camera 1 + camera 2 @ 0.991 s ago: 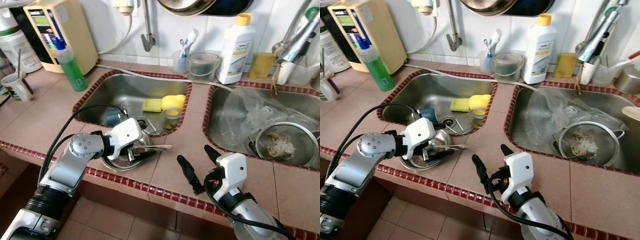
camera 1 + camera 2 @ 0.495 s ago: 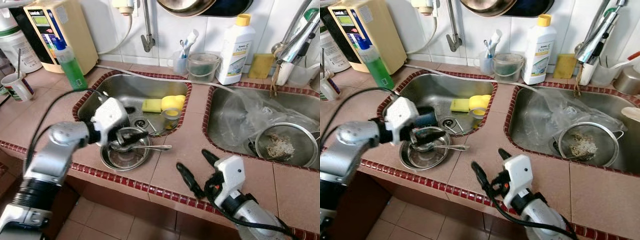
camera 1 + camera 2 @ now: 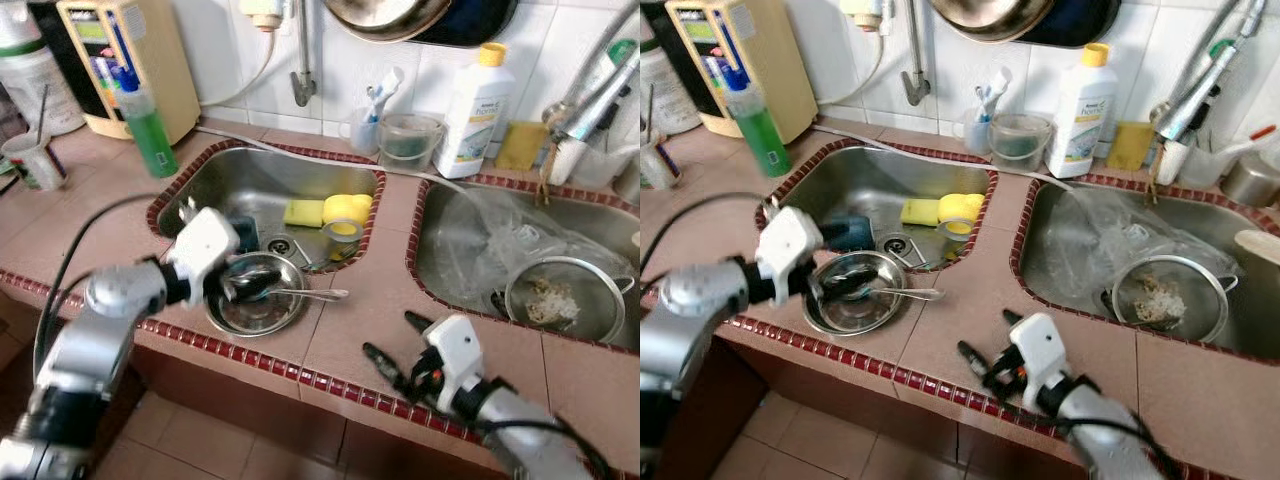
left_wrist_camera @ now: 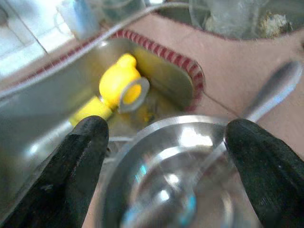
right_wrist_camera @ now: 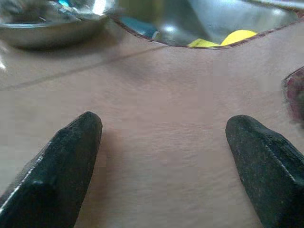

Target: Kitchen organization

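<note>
Bowl (image 3: 257,306) sitting on bench (image 3: 370,300) edge by sink (image 3: 250,185), spoon (image 3: 315,294) lying in it. Left tool (image 3: 248,284), fingers apart, hovering over bowl, moved further out since earlier. Right tool (image 3: 400,345) spread wide, resting on bench.

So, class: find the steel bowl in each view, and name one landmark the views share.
Left eye view: steel bowl, lower left, on the counter's edge.
Right eye view: lower left.
Left wrist view: between the fingers.
Right wrist view: top left corner.
Shared landmark: yellow sponge.
</note>
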You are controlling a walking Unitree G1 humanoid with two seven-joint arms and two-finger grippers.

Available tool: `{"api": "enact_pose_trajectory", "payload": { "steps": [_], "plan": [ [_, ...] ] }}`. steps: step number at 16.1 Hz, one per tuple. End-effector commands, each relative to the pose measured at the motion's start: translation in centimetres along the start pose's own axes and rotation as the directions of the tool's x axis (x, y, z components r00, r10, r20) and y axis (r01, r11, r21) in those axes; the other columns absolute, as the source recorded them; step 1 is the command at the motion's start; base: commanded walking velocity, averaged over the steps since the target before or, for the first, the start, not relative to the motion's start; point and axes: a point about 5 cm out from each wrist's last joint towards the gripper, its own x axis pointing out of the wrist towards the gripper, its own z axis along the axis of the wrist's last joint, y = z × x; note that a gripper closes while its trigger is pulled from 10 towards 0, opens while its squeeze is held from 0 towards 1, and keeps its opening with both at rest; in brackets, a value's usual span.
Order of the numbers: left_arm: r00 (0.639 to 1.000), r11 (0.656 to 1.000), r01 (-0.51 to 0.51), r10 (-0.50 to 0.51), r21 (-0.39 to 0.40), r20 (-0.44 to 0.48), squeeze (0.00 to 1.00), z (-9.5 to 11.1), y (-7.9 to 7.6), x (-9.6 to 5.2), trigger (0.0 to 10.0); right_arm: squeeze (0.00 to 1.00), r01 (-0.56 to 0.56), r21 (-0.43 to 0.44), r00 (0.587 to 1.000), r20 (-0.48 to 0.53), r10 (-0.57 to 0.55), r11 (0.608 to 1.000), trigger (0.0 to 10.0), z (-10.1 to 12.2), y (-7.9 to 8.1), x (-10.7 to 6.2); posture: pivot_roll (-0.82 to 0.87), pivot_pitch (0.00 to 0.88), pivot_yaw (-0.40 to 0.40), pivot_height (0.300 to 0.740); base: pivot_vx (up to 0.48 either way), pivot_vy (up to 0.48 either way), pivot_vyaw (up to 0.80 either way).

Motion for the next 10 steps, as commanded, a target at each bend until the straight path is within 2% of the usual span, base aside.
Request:
{"api": "enact_pose_trajectory", "payload": {
  "steps": [1, 2, 5, 10],
  "plan": [
    [1.000, 1.000, 0.008, -0.008, 0.016, -0.007, 0.00, -0.1, -0.7, 0.1, 10.0, 0.00, 0.008, -0.043, 1.000, 0.014, -0.007, 0.999, 10.0, 0.2, -0.9, 0.1, -0.15, 0.037, 0.021, 0.740, 0.000, 0.000, 0.00],
    [1.000, 1.000, 0.027, -0.027, 0.001, -0.007, 0.00, -0.3, -1.9, 0.4, 10.0, 0.00, 0.001, -0.089, 1.000, 0.022, 0.001, 0.996, 10.0, 0.5, -2.0, 0.4, -0.15, 0.038, 0.012, 0.740, 0.000, 0.000, 0.00],
    [0.998, 0.998, 0.055, -0.055, -0.030, 0.005, 0.00, -0.3, -3.4, 0.7, 10.0, 0.00, -0.033, -0.152, 0.998, 0.053, 0.042, 0.988, 10.0, 1.5, -3.2, 1.0, -0.15, 0.041, 0.005, 0.740, 0.000, 0.000, 0.00],
    [0.998, 0.998, 0.058, -0.057, -0.036, 0.014, 0.00, 0.2, -4.1, 0.8, 10.0, 0.00, -0.118, -0.242, 0.992, 0.021, 0.127, 0.963, 10.0, 1.7, -4.3, 2.0, -0.14, 0.050, -0.003, 0.740, 0.000, 0.000, 0.00]
  ]
}}
